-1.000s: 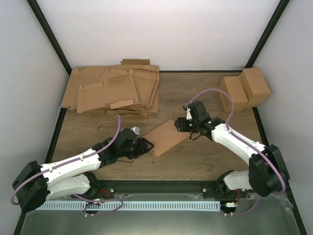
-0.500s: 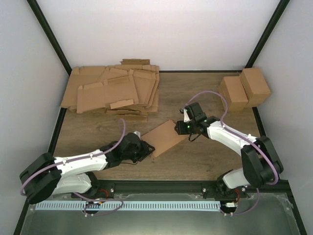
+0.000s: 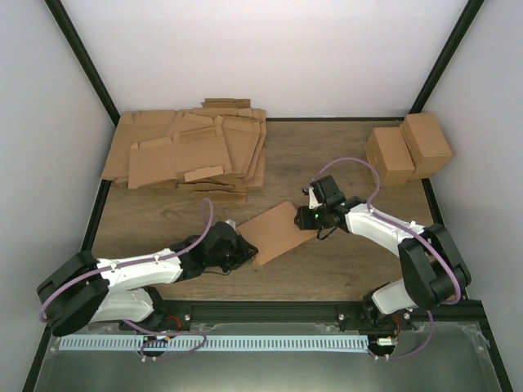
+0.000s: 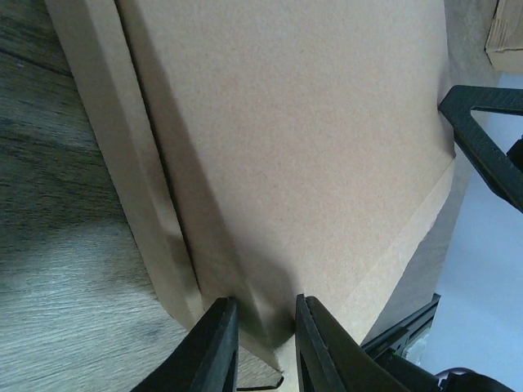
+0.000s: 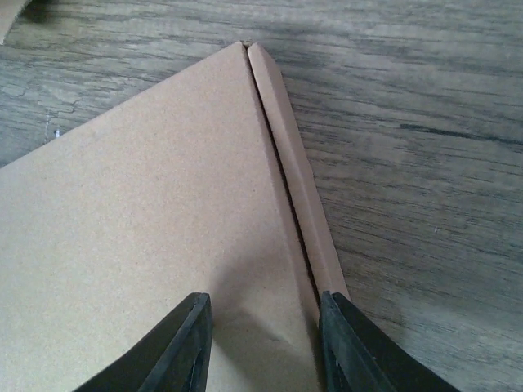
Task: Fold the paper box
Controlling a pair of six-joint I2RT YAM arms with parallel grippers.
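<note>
The paper box (image 3: 276,231) lies as a flat brown carton, set askew, at the table's middle. My left gripper (image 3: 242,245) is at its near left corner. In the left wrist view the fingers (image 4: 219,343) of the left gripper (image 4: 265,306) are closing around that corner of the paper box (image 4: 278,147). My right gripper (image 3: 308,219) is at the box's right edge. In the right wrist view the right gripper (image 5: 263,302) is still open over the edge of the paper box (image 5: 147,220), one finger on the top panel and the other at the folded side strip (image 5: 298,180), with a shadow between them.
A heap of flat die-cut cardboard sheets (image 3: 192,155) covers the back left of the table. Two blocky brown cartons (image 3: 409,149) stand at the back right. The black frame rail (image 3: 270,310) runs along the near edge by the arm bases.
Both grippers have narrowed onto the box. The left arm has dropped lower at the corner; the right gripper has shifted slightly down and left onto the edge.
</note>
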